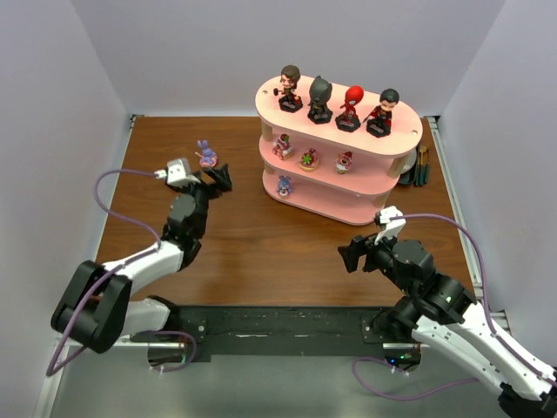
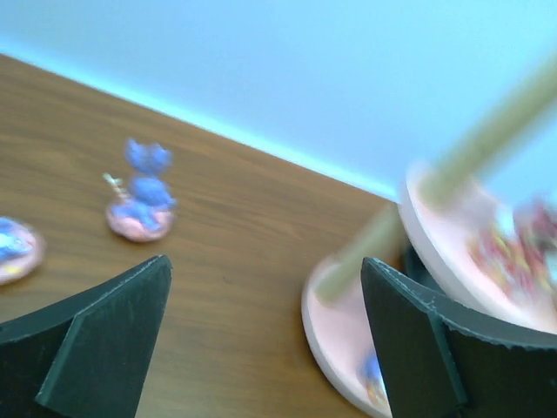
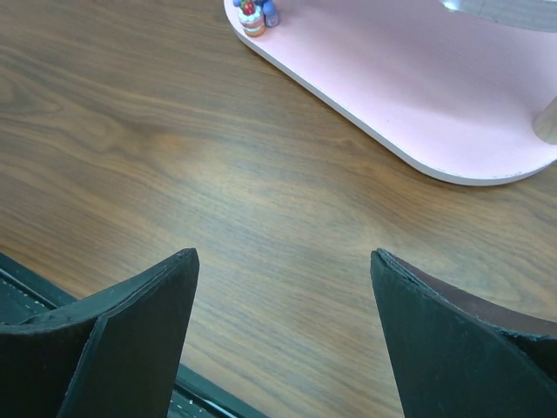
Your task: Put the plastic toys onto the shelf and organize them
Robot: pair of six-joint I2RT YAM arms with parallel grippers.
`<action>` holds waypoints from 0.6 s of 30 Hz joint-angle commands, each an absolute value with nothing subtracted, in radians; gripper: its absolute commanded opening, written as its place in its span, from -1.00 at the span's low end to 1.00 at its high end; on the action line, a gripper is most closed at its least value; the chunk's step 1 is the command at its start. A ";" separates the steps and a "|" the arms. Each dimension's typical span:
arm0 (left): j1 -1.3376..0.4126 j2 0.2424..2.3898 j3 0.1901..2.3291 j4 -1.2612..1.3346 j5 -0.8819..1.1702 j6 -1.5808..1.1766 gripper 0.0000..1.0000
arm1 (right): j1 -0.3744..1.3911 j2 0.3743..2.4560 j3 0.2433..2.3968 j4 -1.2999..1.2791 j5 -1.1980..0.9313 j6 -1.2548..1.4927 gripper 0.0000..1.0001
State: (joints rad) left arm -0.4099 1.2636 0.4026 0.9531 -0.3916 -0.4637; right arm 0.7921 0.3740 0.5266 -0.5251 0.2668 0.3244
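Observation:
The shelf (image 1: 409, 139) stands at the back right of the table. Its pink top board carries the brown-haired (image 1: 290, 88), black-masked (image 1: 320, 97), red-masked (image 1: 351, 107) and black-haired (image 1: 383, 111) toys. Three tiny toys (image 1: 309, 158) sit on the middle board. A purple-blue creature (image 1: 284, 185) stands on the lowest board. Two more purple-blue creatures (image 1: 206, 155) stand on the table left of the shelf; the left wrist view shows one (image 2: 141, 200) upright and another (image 2: 13, 248) at the frame's edge. My left gripper (image 1: 223, 178) (image 2: 265, 292) is open and empty in front of the upright one, left of the shelf (image 2: 344, 335). My right gripper (image 1: 351, 257) (image 3: 283, 261) is open and empty over bare wood in front of the shelf (image 3: 418, 78).
Dark pens (image 1: 420, 165) lie behind the shelf's right end. Grey walls close in the table on three sides. A black rail (image 1: 278, 324) with the arm bases runs along the near edge.

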 commanded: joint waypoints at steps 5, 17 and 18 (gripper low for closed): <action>-0.217 1.246 0.813 0.003 -0.726 -0.713 0.94 | 0.798 0.354 0.565 -0.519 0.245 0.319 0.68; 0.023 1.485 1.008 -0.114 -0.542 -0.753 0.71 | 0.798 0.347 0.555 -0.506 0.219 0.308 0.68; 0.028 1.514 1.021 -0.114 -0.538 -0.755 0.68 | 0.798 0.347 0.555 -0.506 0.222 0.308 0.68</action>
